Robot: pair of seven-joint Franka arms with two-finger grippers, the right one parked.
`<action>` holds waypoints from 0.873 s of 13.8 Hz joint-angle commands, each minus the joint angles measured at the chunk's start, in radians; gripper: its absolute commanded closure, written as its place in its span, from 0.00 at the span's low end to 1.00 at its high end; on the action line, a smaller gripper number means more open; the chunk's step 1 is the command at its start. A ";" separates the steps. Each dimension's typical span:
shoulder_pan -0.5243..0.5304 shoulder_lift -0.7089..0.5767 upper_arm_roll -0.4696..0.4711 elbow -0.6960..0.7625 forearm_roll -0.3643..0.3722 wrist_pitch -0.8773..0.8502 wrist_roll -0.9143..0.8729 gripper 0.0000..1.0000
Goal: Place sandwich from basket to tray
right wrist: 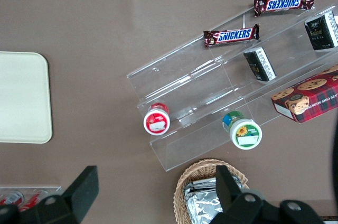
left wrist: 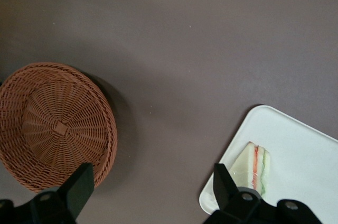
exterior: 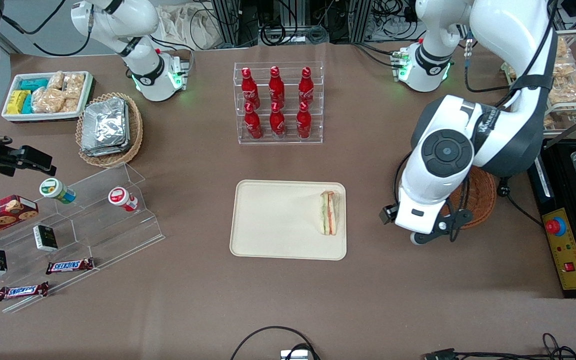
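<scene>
Now the triangular layered sandwich (exterior: 329, 212) lies at the cream rectangular tray's (exterior: 278, 220) edge; the empty, spread-fingered gripper (left wrist: 153, 195) hovers between tray and reddish-brown woven basket (left wrist: 53, 123).

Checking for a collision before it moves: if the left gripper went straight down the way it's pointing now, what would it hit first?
Most likely bare table. The open gripper points down at the brown surface between the basket and the tray, where the sandwich already lies. Its height is hard to judge.

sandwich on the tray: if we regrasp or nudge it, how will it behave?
Sandwich: pale bread with layered filling, so probably soft and squashable. It lies on its side on the tray, so tipping seems unlikely; a push might slide it. The open pincer hangs between basket and tray.
</scene>
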 commanded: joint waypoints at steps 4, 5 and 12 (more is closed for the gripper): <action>0.121 -0.114 -0.007 -0.025 -0.032 -0.106 0.217 0.00; 0.147 -0.129 -0.007 -0.024 -0.062 -0.137 0.268 0.00; 0.212 -0.256 0.086 -0.062 -0.145 -0.209 0.562 0.00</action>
